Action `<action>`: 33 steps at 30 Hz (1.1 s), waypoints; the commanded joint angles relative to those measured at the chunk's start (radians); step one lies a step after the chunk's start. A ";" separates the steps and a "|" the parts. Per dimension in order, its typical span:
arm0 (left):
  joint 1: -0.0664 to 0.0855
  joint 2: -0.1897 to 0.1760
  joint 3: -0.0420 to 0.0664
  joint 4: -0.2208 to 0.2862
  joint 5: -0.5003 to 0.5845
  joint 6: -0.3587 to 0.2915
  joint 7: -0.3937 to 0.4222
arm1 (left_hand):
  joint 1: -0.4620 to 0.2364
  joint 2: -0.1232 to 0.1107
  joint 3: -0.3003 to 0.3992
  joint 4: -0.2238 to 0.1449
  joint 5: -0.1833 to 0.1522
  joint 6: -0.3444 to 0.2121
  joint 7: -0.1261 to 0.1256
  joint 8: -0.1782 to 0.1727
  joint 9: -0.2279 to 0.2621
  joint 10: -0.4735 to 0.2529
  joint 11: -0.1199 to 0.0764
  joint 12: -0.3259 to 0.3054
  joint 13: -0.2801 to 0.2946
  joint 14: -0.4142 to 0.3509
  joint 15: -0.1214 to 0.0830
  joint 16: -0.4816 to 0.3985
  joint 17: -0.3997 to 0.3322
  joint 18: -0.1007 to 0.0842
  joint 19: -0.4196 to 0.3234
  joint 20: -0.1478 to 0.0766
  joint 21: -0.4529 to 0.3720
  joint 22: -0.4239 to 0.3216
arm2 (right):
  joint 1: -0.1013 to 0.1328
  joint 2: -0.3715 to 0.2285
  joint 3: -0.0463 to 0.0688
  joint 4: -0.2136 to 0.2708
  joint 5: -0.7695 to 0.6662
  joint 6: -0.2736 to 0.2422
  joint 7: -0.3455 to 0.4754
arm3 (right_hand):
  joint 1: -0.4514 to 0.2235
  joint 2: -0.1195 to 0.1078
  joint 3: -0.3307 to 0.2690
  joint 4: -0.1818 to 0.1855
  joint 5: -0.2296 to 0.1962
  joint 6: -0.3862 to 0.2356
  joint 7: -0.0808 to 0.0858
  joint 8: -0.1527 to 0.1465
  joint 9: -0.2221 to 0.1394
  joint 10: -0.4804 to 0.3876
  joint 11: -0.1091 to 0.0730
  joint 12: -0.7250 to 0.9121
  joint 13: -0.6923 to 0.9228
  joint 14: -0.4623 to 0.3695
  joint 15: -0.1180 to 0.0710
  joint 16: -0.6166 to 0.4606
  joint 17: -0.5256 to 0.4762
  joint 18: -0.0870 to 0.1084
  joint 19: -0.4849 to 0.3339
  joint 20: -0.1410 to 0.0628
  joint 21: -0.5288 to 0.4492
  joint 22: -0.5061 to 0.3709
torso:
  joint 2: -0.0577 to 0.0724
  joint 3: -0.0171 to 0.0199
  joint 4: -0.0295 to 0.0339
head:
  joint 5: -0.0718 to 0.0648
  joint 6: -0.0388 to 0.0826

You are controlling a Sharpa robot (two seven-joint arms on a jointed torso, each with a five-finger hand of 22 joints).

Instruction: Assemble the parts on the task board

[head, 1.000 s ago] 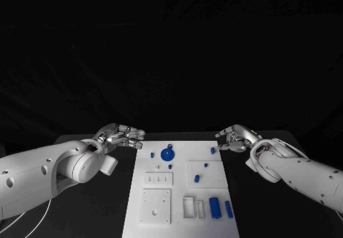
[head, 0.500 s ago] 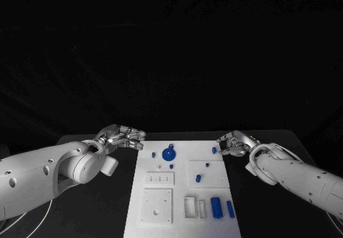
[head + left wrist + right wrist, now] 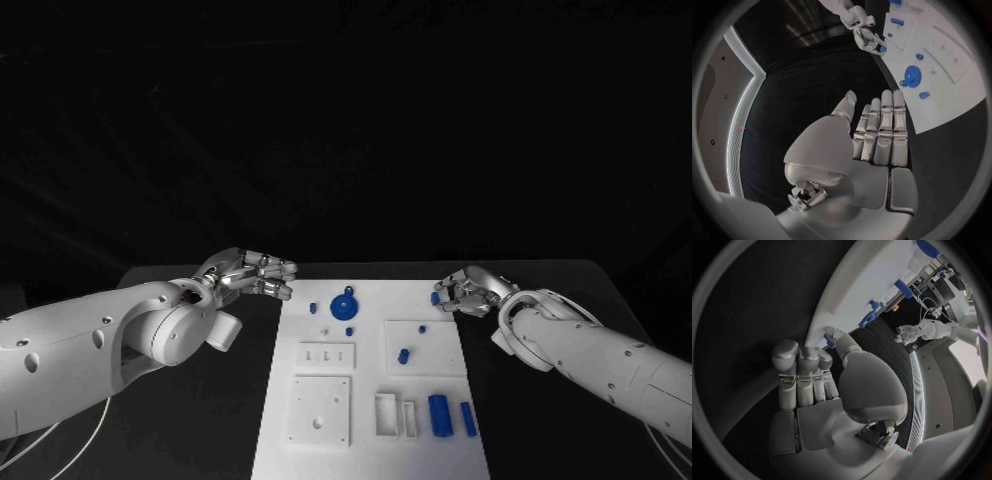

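The room behind is all dark, and a black desk [image 3: 188, 420] sits in front of the robot. A long white task board [image 3: 368, 455] lies in the middle of the desk.

On the board there are small blue parts. A round blue wheel [image 3: 343, 306] sits near the far end, with a tiny blue peg [image 3: 309, 310] just beside it. A short blue piece [image 3: 402, 354] lies on a raised square in the middle. Two longer blue bars [image 3: 440, 415] lie side by side at the near end, next to a small white tray [image 3: 381, 415].

The left hand [image 3: 248, 274] is over the desk, just beside the far left corner of the board. Its fingers are straight and close together, and it holds nothing.

The right hand [image 3: 469, 290] is at the far right corner of the board. Its fingers are bent down, and its thumb tip touches a little blue part [image 3: 434, 298] at the board's edge. It is hard to tell if the hand really holds that part.
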 commanded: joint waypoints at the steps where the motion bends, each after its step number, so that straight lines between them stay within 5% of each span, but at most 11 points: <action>1: 0.000 0.002 0.000 0.000 -0.006 0.022 0.009 | -0.003 0.006 -0.001 -0.006 0.002 -0.007 0.001 -0.005 -0.001 -0.007 0.003 -0.003 0.001 -0.003 0.003 0.000 0.000 -0.010 -0.006 -0.001 0.004 -0.001 | -0.004 0.005 -0.002 -0.005 0.001 0.041 0.004 | -0.008 0.005 0.012 -0.001 -0.012 0.012 0.000 -0.002 -0.001 -0.006 0.001 0.006 0.002 -0.006 0.001 0.006 0.004 0.016 -0.004 0.001 0.008 0.097 | 0.000 -0.0017 -0.0004 | 0.000 -0.003; 20: 0.000 0.003 0.000 -0.002 -0.008 0.028 0.004 | -0.003 0.006 -0.001 -0.006 0.002 -0.007 0.001 -0.005 -0.001 -0.007 0.003 -0.003 0.001 -0.003 0.003 0.000 0.000 -0.010 -0.006 -0.001 0.004 -0.001 | -0.005 0.013 -0.002 -0.005 0.011 0.060 -0.003 | -0.039 0.021 0.032 0.000 -0.042 0.076 -0.005 -0.001 -0.001 0.009 0.002 0.035 0.018 0.002 0.000 0.035 0.033 0.014 -0.001 0.000 0.048 0.103 | -0.001 -0.0004 -0.0021 | -0.003 -0.005; 33: 0.000 0.004 0.000 -0.003 -0.011 0.031 0.001 | -0.002 0.007 -0.001 -0.007 0.001 -0.004 0.000 -0.005 -0.001 -0.008 0.003 -0.003 0.001 -0.004 0.004 0.000 0.000 -0.010 -0.007 -0.001 0.005 -0.002 | -0.006 0.015 -0.002 -0.001 0.011 0.054 -0.010 | -0.052 0.034 -0.018 0.005 -0.059 0.091 -0.010 -0.002 -0.001 0.011 -0.001 0.037 0.020 0.005 -0.001 0.037 0.040 0.012 0.002 -0.001 0.051 0.103 | -0.001 -0.0004 -0.0018 | -0.006 -0.004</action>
